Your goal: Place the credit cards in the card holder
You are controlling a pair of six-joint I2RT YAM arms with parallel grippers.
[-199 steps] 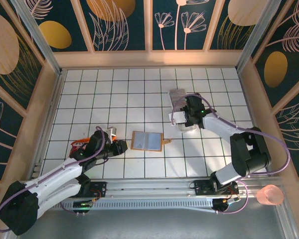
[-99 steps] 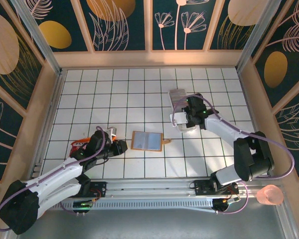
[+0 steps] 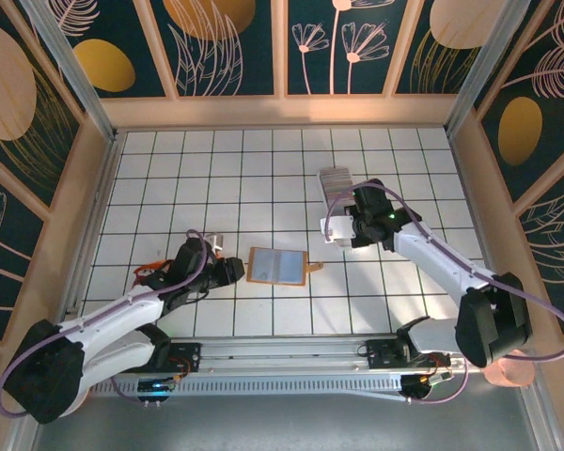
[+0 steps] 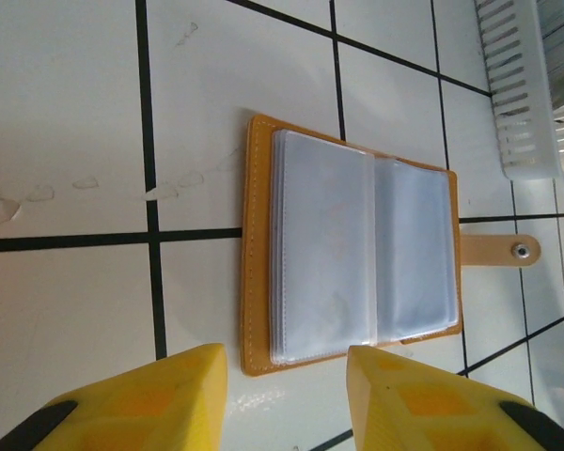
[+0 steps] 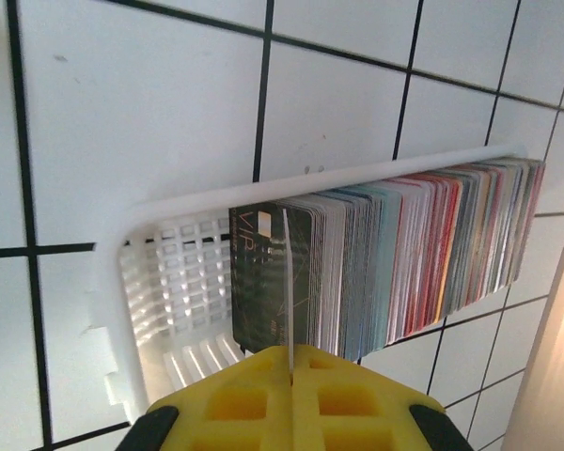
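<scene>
The work surface is a table (image 3: 169, 178) of white square tiles with dark grid lines, enclosed on three sides by pale wooden framing. The panels in that framing are dark teal, printed with peach and gold leaf and flower shapes. A metal rail (image 3: 291, 352) runs along the near edge, where both arm bases are bolted. A translucent pink cup (image 3: 509, 368) stands off the tiled area at the near right corner. The card holder (image 4: 357, 249) lies open and flat near the middle of the table, to the left of the white slotted tray (image 5: 169, 282) and apart from it. It has a tan-brown stitched leather border around two pale, clear plastic sleeve pages. A small clasp tab (image 4: 498, 251) with a metal snap projects from its right edge. The credit cards (image 5: 423, 254) stand on edge in a tightly packed row inside the tray, with edges in grey, white, teal, red and pink. The frontmost is a dark card bearing pale lettering. The end of the tray in front of that row holds no cards. The right gripper (image 5: 289, 362) sits over the tray with its yellow fingers (image 5: 357, 395) pressed together on a single card (image 5: 286, 282), thin and white, seen edge-on in front of the dark card. The left gripper (image 4: 287, 395) is just beside the left edge of the card holder, with its yellow fingers (image 4: 160, 395) moderately apart and nothing between them.
</scene>
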